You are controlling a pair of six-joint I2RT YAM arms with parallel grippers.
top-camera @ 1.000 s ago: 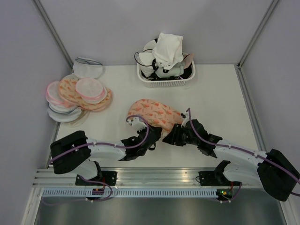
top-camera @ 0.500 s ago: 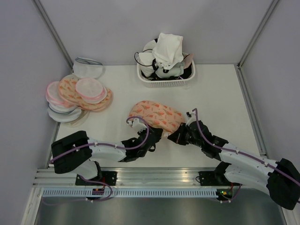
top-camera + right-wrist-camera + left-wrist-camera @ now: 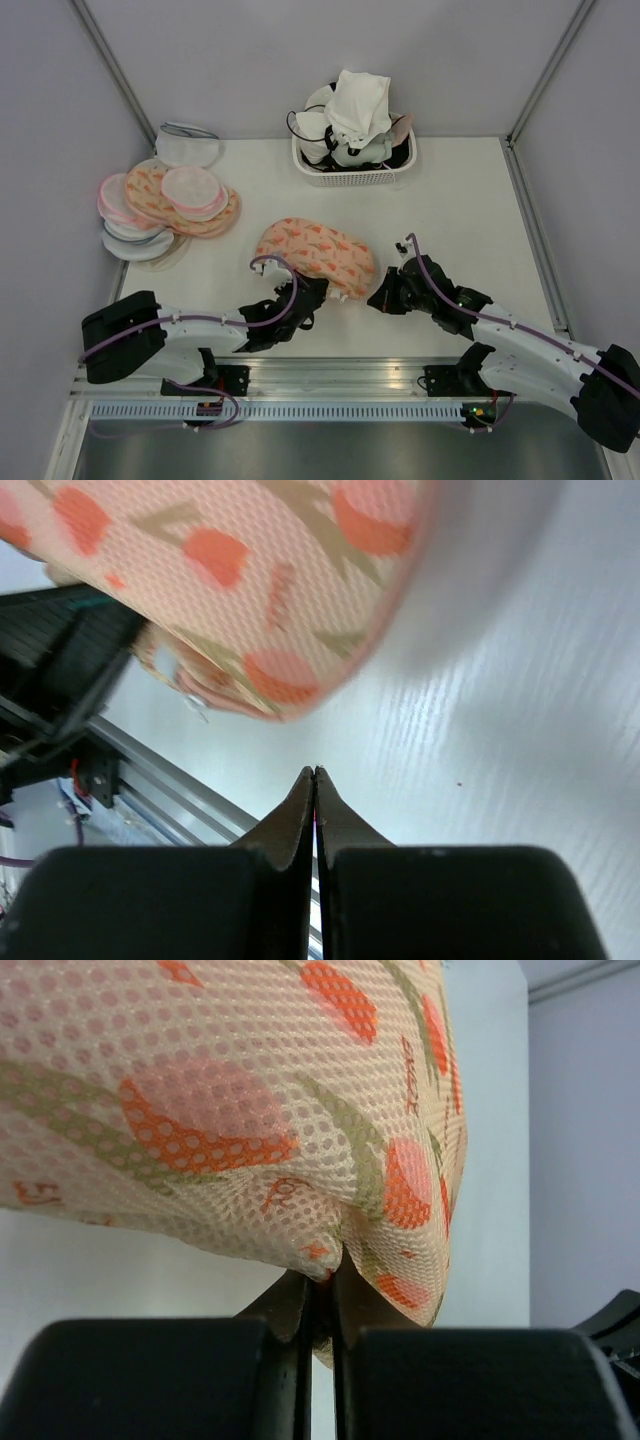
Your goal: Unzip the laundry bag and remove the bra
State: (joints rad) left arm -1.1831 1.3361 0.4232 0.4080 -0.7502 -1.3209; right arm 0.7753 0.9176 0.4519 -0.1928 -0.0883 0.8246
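Note:
The laundry bag [image 3: 318,252], a peach mesh pouch with an orange leaf print, lies mid-table. My left gripper [image 3: 305,294] is at its near edge and shut on a fold of the mesh; the left wrist view shows the laundry bag [image 3: 250,1110] bulging over the left gripper [image 3: 325,1275] pinching it. My right gripper [image 3: 378,296] sits just right of the bag, shut on nothing. In the right wrist view the right gripper [image 3: 315,772] hovers over bare table, below the laundry bag [image 3: 250,570] and apart from it. The bra is hidden.
A white basket [image 3: 352,178] heaped with white and dark garments stands at the back. A pile of similar pouches [image 3: 165,205] lies at the left, with a white pouch [image 3: 188,147] behind it. Grey walls close three sides, and an aluminium rail [image 3: 330,375] runs along the near edge.
The right gripper has shut and ended up off the bag's right end. The left gripper has pulled the bag to the left and slightly nearer.

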